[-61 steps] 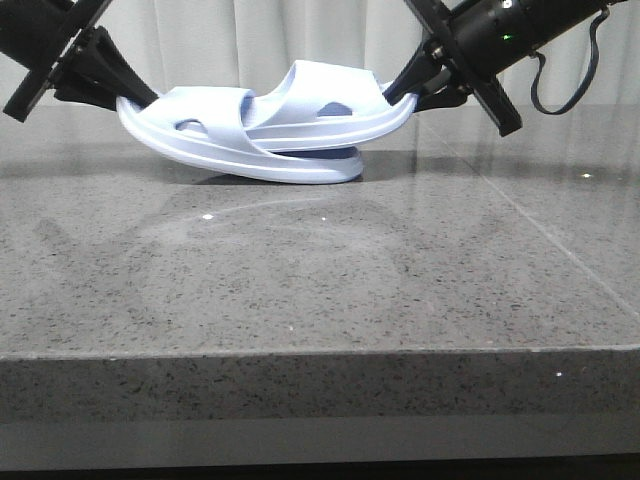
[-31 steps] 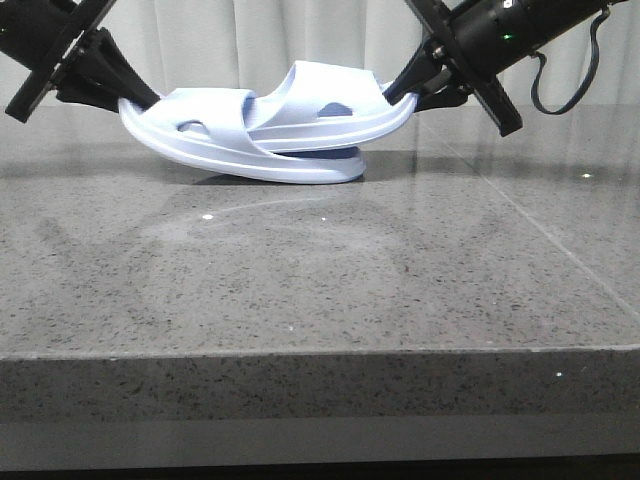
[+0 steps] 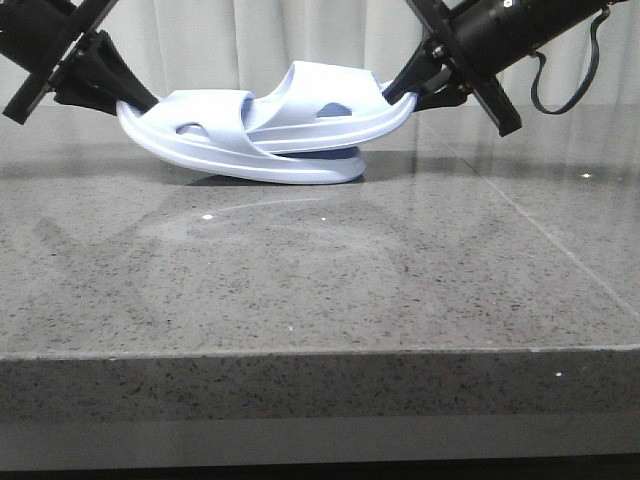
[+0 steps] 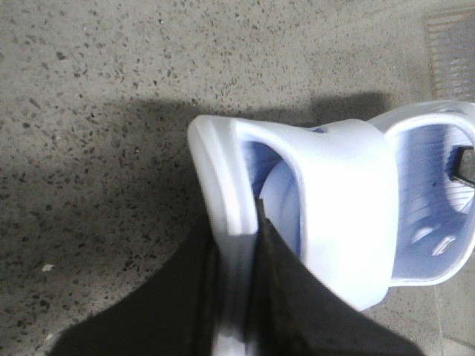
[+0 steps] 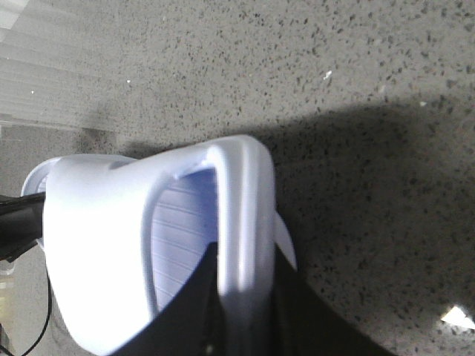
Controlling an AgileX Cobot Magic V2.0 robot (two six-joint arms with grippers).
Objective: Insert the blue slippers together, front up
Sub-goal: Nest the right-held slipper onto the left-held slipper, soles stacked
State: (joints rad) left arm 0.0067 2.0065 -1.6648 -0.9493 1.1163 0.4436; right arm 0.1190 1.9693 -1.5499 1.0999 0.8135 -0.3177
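The two pale blue slippers are nested into each other at the far middle of the table. My left gripper is shut on the toe rim of the left slipper, whose heel end rests on the table. My right gripper is shut on the toe rim of the right slipper, which lies on top with its heel pushed under the other's strap. In the left wrist view the gripper pinches the sole edge of its slipper. In the right wrist view the gripper pinches the rim of its slipper.
The grey speckled stone table reaches to its front edge near me. A pale curtain hangs behind the table. A seam line runs across the table on the right.
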